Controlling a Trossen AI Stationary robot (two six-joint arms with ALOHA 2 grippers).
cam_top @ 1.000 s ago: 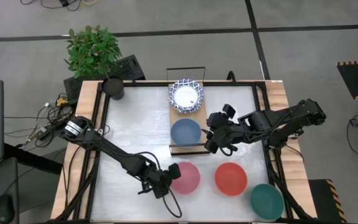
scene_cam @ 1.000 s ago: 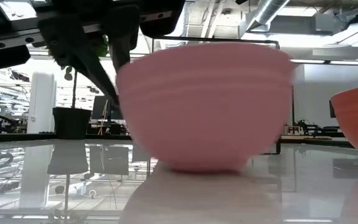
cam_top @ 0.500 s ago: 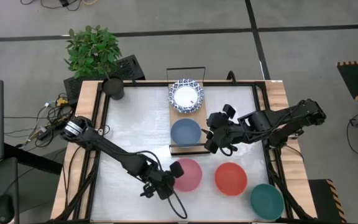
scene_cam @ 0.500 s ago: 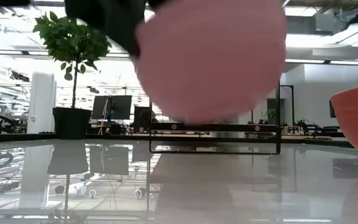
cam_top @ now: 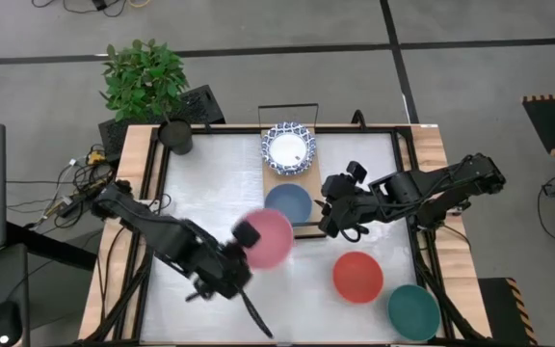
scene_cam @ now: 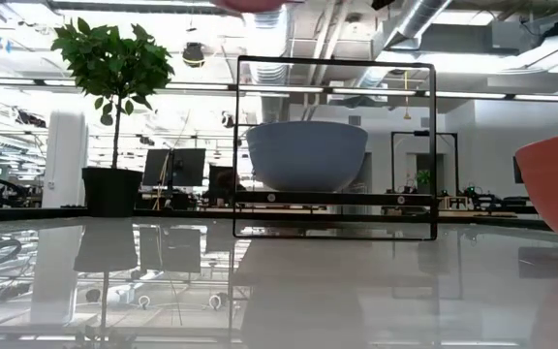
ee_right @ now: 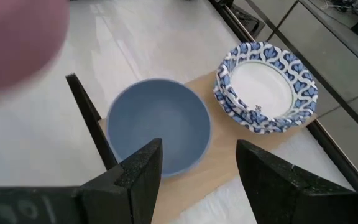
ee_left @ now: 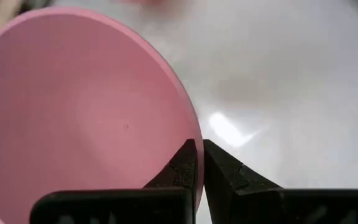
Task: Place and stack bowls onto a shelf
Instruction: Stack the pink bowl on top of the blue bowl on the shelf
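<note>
Left end effector [ee_left: 196, 163] clamped on pink bowl [cam_top: 269, 237] rim, bowl empty, lifted off counter [cam_top: 200, 193]. Right end effector [ee_right: 197, 168] open over shelf [cam_top: 302, 226]: empty slate-blue bowl [cam_top: 288, 203], stacked blue-patterned bowls [cam_top: 288, 148].

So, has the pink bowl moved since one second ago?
Yes. The pink bowl, gripped at its rim by the left gripper, has left the table and now sits closer to the slate-blue bowl on the shelf.
</note>
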